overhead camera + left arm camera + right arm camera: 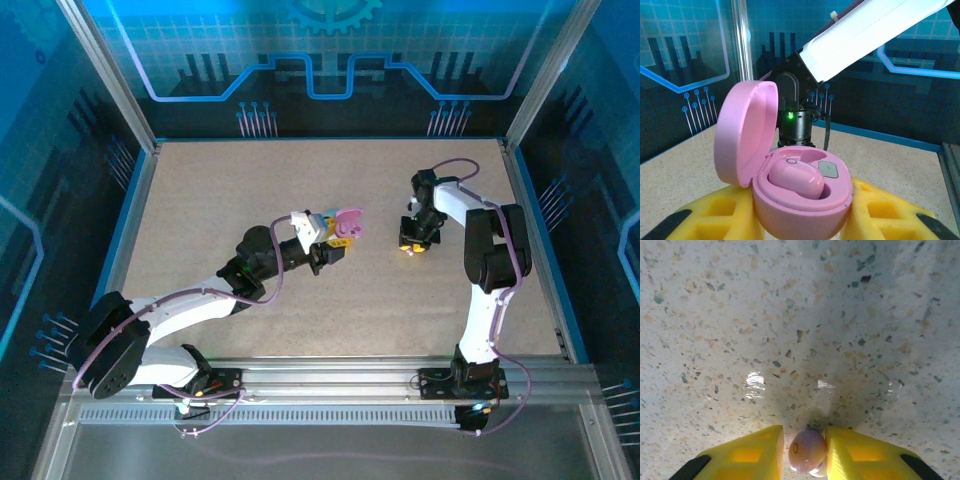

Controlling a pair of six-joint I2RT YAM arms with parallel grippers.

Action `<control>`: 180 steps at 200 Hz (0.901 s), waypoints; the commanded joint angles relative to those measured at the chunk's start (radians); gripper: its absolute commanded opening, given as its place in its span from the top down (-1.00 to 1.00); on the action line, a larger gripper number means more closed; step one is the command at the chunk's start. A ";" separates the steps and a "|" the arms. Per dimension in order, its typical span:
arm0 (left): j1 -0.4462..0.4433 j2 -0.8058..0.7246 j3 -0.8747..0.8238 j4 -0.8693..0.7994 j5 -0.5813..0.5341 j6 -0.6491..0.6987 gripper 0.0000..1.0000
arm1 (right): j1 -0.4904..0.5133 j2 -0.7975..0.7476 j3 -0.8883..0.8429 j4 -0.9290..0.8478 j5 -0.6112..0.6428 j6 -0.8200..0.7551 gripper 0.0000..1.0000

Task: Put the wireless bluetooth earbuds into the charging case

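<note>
Open pink oval case (800,207), one pink earbud (796,181) seated inside, is clamped by left tool (337,238); right tool (413,243) is closing on pale-purple earbud (807,450).

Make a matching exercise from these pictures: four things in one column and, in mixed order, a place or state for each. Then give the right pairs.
Things
1. lid
2. case body
3. bud in the left wrist view
4. bud in the right wrist view

Places or states
A. swung up, open
B. seated in the case body
C. held between the fingers of the left gripper
D. between the closing fingers of the right gripper

Pairs: 1-A, 2-C, 3-B, 4-D
</note>
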 commanded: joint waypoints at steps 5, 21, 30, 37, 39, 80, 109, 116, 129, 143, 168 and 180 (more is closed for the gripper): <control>0.004 -0.003 0.039 0.014 0.015 -0.021 0.34 | -0.004 0.020 -0.001 0.015 -0.035 0.024 0.45; 0.004 -0.003 0.039 0.016 0.017 -0.022 0.34 | -0.004 0.024 -0.001 0.014 -0.029 0.031 0.45; 0.004 -0.004 0.037 0.017 0.015 -0.022 0.34 | -0.007 0.024 -0.003 0.015 -0.029 0.033 0.44; 0.004 -0.004 0.037 0.018 0.013 -0.022 0.34 | -0.006 0.024 -0.004 0.018 -0.029 0.036 0.44; 0.004 -0.004 0.037 0.017 0.013 -0.022 0.34 | -0.007 0.024 -0.004 0.019 -0.029 0.037 0.44; 0.004 0.001 0.037 0.021 0.015 -0.024 0.34 | -0.010 0.026 -0.004 0.027 -0.042 0.046 0.51; 0.004 -0.002 0.036 0.016 0.012 -0.020 0.34 | -0.010 0.002 -0.014 0.032 -0.058 0.037 0.58; 0.004 -0.002 0.036 0.015 0.011 -0.020 0.34 | -0.010 -0.011 -0.021 0.037 -0.069 0.031 0.59; 0.005 -0.002 0.036 0.013 0.010 -0.020 0.34 | -0.009 -0.048 -0.031 0.040 -0.105 0.020 0.60; 0.007 -0.001 0.034 0.008 0.007 -0.019 0.34 | -0.008 -0.100 -0.048 0.041 -0.158 0.016 0.60; 0.026 -0.010 0.016 0.007 -0.001 -0.016 0.34 | -0.007 -0.241 -0.094 0.058 -0.293 0.022 0.60; 0.043 -0.017 0.004 0.006 0.002 -0.020 0.34 | -0.006 -0.319 -0.119 0.078 -0.380 0.029 0.60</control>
